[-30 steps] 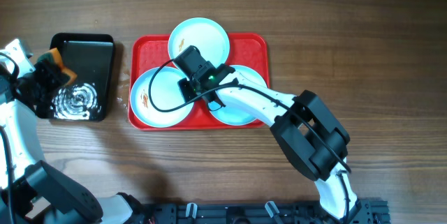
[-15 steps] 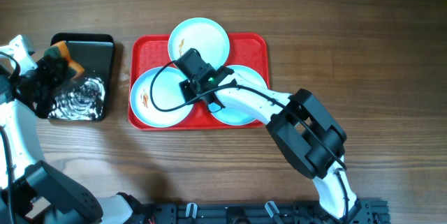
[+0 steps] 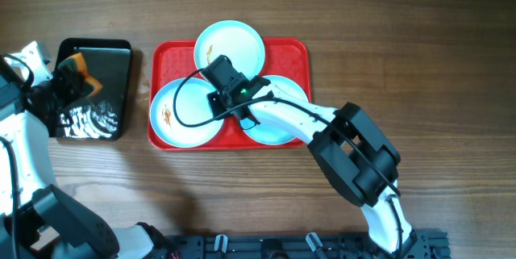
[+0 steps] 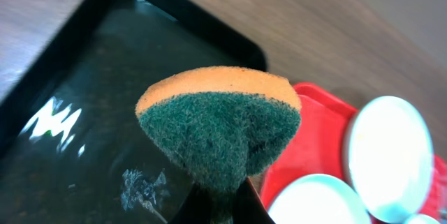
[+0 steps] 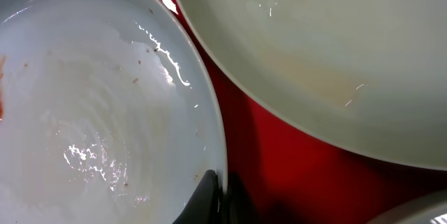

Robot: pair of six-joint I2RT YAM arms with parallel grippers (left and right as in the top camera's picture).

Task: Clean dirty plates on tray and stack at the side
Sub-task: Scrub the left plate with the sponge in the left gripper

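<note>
Three pale-blue plates lie on the red tray (image 3: 286,53): a back plate (image 3: 230,47) and a front-left plate (image 3: 181,114), each with an orange smear, and a right plate (image 3: 282,130) partly under my right arm. My right gripper (image 3: 219,102) is shut on the front-left plate's right rim; in the right wrist view (image 5: 220,196) one finger lies inside that plate (image 5: 91,112), beside the back plate (image 5: 328,49). My left gripper (image 3: 68,77) is shut on an orange-and-green sponge (image 3: 78,69) and holds it over the black tray (image 3: 109,57). The sponge (image 4: 220,123) is in the middle of the left wrist view.
The black tray (image 4: 84,84) holds rippling water and stands left of the red tray (image 4: 314,126). Bare wooden table lies to the right of the red tray and in front of it. My right arm crosses the tray's front right corner.
My left gripper has moved the sponge slightly right over the black tray; the water ripples. The right gripper has not moved.
</note>
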